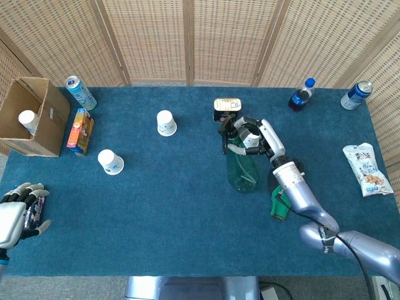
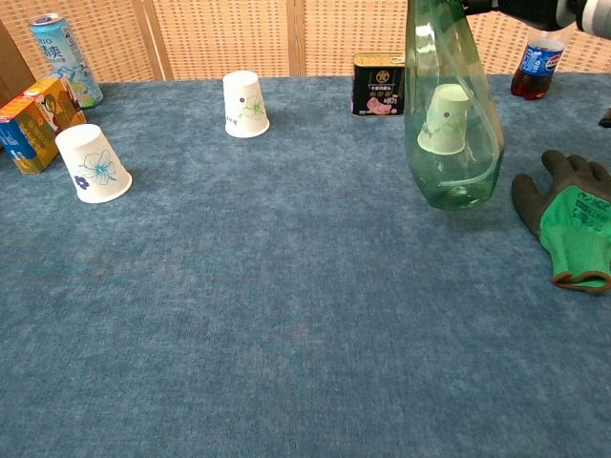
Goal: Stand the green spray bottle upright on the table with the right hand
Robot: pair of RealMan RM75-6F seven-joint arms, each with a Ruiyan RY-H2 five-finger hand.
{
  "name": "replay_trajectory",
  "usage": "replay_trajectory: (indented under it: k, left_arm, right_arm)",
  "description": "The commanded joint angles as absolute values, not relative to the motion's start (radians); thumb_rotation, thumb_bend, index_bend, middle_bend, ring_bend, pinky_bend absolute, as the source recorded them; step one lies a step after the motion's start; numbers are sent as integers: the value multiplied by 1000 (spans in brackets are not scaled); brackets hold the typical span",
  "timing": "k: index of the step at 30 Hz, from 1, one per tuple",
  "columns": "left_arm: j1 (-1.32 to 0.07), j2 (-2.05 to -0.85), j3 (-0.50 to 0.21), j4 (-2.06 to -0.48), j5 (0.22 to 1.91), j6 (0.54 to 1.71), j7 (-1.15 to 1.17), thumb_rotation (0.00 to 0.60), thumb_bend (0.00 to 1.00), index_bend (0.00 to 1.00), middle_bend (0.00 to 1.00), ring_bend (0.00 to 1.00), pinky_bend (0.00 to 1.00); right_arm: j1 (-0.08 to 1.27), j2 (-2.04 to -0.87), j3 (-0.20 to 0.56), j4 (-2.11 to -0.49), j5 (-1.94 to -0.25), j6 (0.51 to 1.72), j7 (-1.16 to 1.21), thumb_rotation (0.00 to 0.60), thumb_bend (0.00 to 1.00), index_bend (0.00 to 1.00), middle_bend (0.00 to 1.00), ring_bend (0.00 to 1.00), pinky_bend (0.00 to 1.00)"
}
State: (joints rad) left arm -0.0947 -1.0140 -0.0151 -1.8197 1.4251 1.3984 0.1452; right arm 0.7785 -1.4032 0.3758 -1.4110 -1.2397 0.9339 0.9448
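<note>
**A:** Two hands to account for, so start at the left. What is the left hand doing?

**B:** It sits at about eight o'clock on the table, near the front edge. It looks to be clasping a small dark packet, though that corner is too small for certainty. My guess is it's parked there to keep out of the way.

**A:** And moving right?

**B:** Well right of the two upturned paper cups, the green spray bottle is slightly right of centre, around three o'clock, just in front of the tin can. The right hand grasps it high up, fingers wrapped round the neck below the black trigger head.

**A:** Why grip it there?

**B:** Probably so the broad base is free to meet the cloth first.

**A:** Which way does it point?

**B:** Long axis near vertical, nozzle end up, base down. In the chest view the rounded base looks level with the table surface, but I can't tell whether it touches or hangs just above.

**A:** Anything close by?

**B:** A green work glove lies just beside it at four o'clock, apart from the bottle.
</note>
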Motion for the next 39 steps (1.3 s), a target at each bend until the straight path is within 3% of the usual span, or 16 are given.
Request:
replay_trajectory:
  k: [1,12,39]
  left_arm:
    - [-96,-1007,-15,-1826,1423,1398,151,600,260,285,251,172,202]
    - [-102,-993,-13,-1854,1422,1392,174,600,258,284,249,171,195]
    - [-106,-973,-6,-1893,1446,1401,205,600,259,283,242,169,185]
  right_arm:
    - [769,-1450,389,-1358,-1259,981,971,600,270,648,613,461,534]
    - [730,-1583,390,-1246,-1300,1151,953,600,268,645,613,461,534]
    - [666,-1741,369,-1045,-1346,1304,975,600,266,643,611,461,533]
